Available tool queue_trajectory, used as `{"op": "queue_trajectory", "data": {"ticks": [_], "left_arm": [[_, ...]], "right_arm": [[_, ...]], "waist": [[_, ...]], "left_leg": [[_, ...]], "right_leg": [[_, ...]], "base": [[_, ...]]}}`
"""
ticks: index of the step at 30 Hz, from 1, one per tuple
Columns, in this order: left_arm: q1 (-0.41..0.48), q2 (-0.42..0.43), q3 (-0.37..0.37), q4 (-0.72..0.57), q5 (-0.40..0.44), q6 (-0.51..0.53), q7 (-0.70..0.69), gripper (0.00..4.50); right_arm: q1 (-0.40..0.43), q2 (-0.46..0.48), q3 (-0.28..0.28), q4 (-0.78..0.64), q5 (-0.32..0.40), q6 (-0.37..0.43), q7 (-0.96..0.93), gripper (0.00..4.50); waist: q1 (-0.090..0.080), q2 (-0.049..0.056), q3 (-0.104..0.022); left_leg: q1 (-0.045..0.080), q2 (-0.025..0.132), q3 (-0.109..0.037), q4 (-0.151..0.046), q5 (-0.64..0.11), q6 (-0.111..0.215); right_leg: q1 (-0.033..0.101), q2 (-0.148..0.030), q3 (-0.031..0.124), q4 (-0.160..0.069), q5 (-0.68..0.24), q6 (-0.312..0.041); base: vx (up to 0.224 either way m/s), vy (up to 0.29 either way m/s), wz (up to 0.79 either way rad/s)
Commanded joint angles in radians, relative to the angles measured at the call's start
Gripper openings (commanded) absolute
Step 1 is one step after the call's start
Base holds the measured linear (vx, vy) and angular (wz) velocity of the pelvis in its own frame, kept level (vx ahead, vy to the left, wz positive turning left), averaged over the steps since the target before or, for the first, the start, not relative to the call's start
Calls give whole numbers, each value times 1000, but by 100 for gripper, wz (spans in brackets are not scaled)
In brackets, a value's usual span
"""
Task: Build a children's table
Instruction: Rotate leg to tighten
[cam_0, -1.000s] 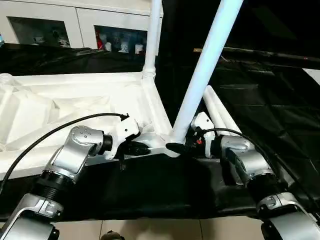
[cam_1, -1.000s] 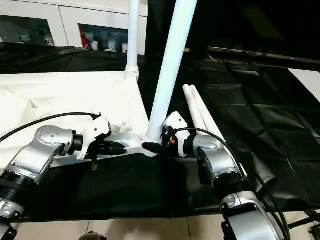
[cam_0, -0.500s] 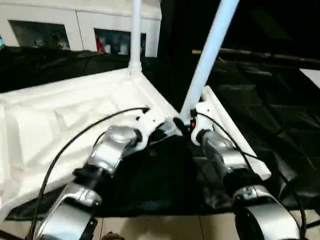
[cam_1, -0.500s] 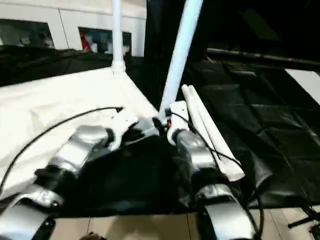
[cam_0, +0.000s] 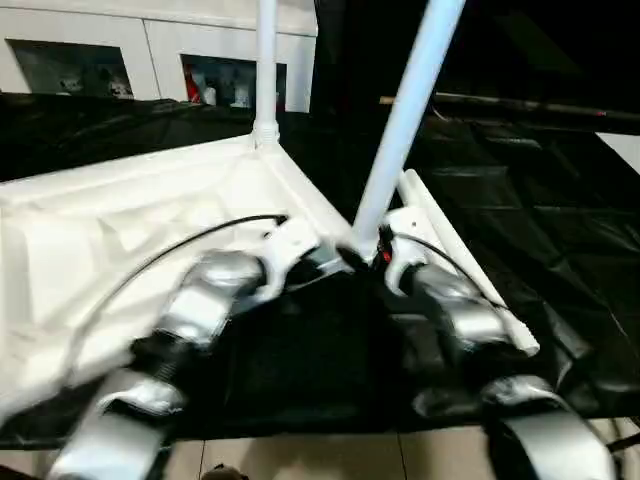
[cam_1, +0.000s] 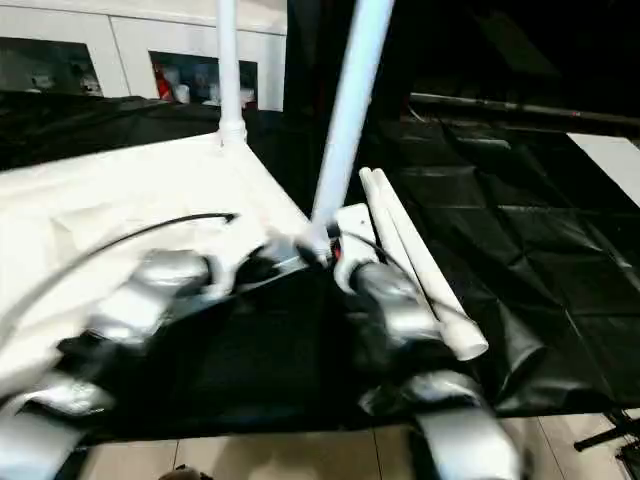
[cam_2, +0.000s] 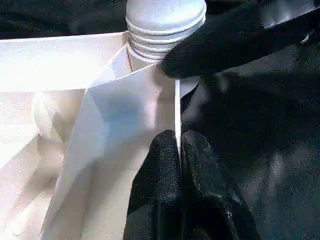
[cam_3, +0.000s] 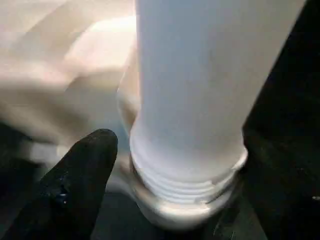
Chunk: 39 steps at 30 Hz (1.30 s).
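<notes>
my left gripper (cam_2: 179, 150) pinches the tabletop (cam_0: 130, 215) rim, upside down on the black-draped table (cam_0: 560, 220); my right gripper (cam_0: 365, 262), fingers spread, flanks the near-corner leg (cam_0: 405, 120).

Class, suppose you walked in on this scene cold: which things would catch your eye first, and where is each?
The white tabletop lies upside down on the black-draped work table, with one leg upright in its far corner and another leg leaning at the near corner. There the left gripper pinches the tabletop's thin rim, and two spare legs lie alongside.
</notes>
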<state>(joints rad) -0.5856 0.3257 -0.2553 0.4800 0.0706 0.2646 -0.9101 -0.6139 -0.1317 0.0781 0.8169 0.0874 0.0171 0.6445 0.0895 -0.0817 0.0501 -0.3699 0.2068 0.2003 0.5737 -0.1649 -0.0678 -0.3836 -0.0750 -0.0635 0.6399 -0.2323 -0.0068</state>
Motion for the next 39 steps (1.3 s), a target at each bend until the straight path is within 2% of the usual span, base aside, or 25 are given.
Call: {"op": "queue_trajectory", "data": {"ticks": [1,4,10,12,19,23,26,30,31,33,35,36,37,39], "left_arm": [[40,10,-24,-28,-58,-53,-126,0],[63,63,-41,-66,-70,-41,-209,0],[82,93,-30,-102,-103,-36,-260,0],[90,102,-25,-112,-111,-38,-276,0],[93,108,-17,-120,-118,-33,-281,0],[95,110,-16,-123,-123,-26,-283,0],[96,111,-14,-123,-122,-19,-274,0],[66,57,5,-56,-67,-1,-113,0],[59,46,7,-44,-59,2,-88,0],[21,-19,8,12,-26,22,27,0],[5,-44,8,35,-16,27,69,0],[-18,-85,10,62,-10,39,120,0],[-45,-133,10,94,0,43,180,0],[-65,-174,4,116,5,47,221,0]], "right_arm": [[8,-30,26,-53,1,-4,101,392],[17,-71,36,-77,-3,-9,167,392],[29,-101,39,-106,26,11,255,392],[34,-112,56,-120,31,31,306,365],[33,-100,52,-120,38,45,333,311],[38,-99,54,-130,45,57,344,283],[46,-95,55,-132,50,67,342,278],[20,-44,0,-26,10,63,86,275],[14,-36,-7,-8,3,64,42,274],[-6,13,-46,47,2,96,-138,274],[-15,32,-60,62,5,105,-197,274],[-29,60,-71,78,9,113,-255,274],[-48,93,-76,98,9,115,-315,274],[-64,125,-71,114,1,111,-360,274]], "waist": [[5,8,-57],[6,12,-58],[8,9,-57],[8,7,-57],[8,6,-57],[8,5,-58],[8,5,-59],[7,3,-56],[2,4,-51],[1,1,-53],[3,4,-53],[1,4,-51],[1,6,-53],[5,4,-54]], "left_leg": [[15,36,-19,-60,-167,20],[19,38,-16,-59,-150,24],[17,37,-16,-60,-150,24],[17,36,-16,-59,-149,28],[18,37,-16,-59,-147,22],[17,36,-16,-58,-133,26],[17,36,-15,-56,-125,30],[19,37,-16,-60,-148,13],[21,36,-17,-64,-188,-13],[24,37,-18,-65,-208,-32],[25,37,-20,-66,-219,-37],[23,36,-19,-66,-218,-39],[28,35,-17,-65,-223,-42],[26,35,-19,-65,-216,-42]], "right_leg": [[36,-73,51,-81,-55,-192],[34,-69,51,-73,-11,-218],[38,-73,52,-73,-7,-227],[39,-72,51,-73,-13,-227],[37,-73,51,-73,-28,-226],[38,-72,51,-71,-9,-229],[39,-73,51,-70,-1,-229],[36,-75,51,-74,-48,-225],[32,-76,52,-82,-127,-214],[31,-78,53,-87,-174,-197],[29,-80,54,-91,-205,-180],[27,-79,56,-91,-200,-173],[23,-76,56,-93,-200,-170],[26,-77,55,-91,-179,-164]], "base": [[0,0,0],[0,0,0],[0,0,0],[0,0,0],[0,0,0],[0,0,0],[0,0,0],[0,0,0],[0,0,0],[0,0,0],[0,0,0],[0,0,0],[0,0,0],[0,0,0]]}}
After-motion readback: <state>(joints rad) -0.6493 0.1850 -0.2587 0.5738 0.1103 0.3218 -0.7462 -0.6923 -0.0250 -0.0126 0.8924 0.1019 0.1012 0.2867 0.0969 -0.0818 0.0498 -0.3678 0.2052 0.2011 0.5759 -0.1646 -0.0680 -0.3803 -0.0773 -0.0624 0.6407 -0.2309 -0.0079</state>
